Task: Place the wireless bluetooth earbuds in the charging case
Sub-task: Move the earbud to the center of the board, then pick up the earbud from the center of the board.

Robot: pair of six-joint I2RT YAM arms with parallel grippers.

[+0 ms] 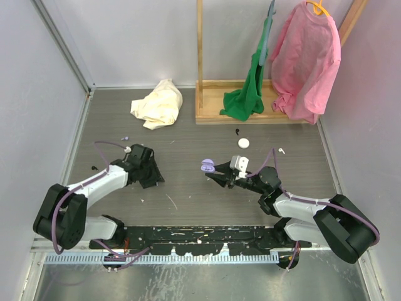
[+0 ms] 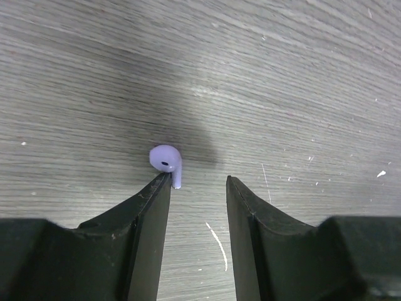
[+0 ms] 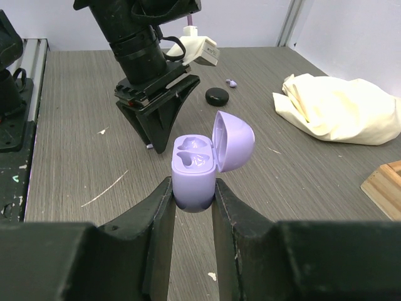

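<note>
The lilac charging case (image 3: 194, 172) stands upright with its lid open and both sockets empty. My right gripper (image 3: 192, 188) is shut on its lower body and holds it above the table; it also shows in the top view (image 1: 208, 165). One lilac earbud (image 2: 166, 160) lies on the table, touching the tip of the left finger of my left gripper (image 2: 198, 179), which is open and low over the table. It lies just outside the gap. A second lilac earbud (image 3: 231, 82) lies farther off, beyond the left arm (image 1: 123, 138).
A cream cloth (image 1: 159, 103) lies at the back. A wooden rack (image 1: 244, 116) holds a green cloth (image 1: 247, 94) and a pink garment (image 1: 307, 63). A white disc (image 1: 243, 143) and a small black cap (image 3: 217, 96) lie on the table.
</note>
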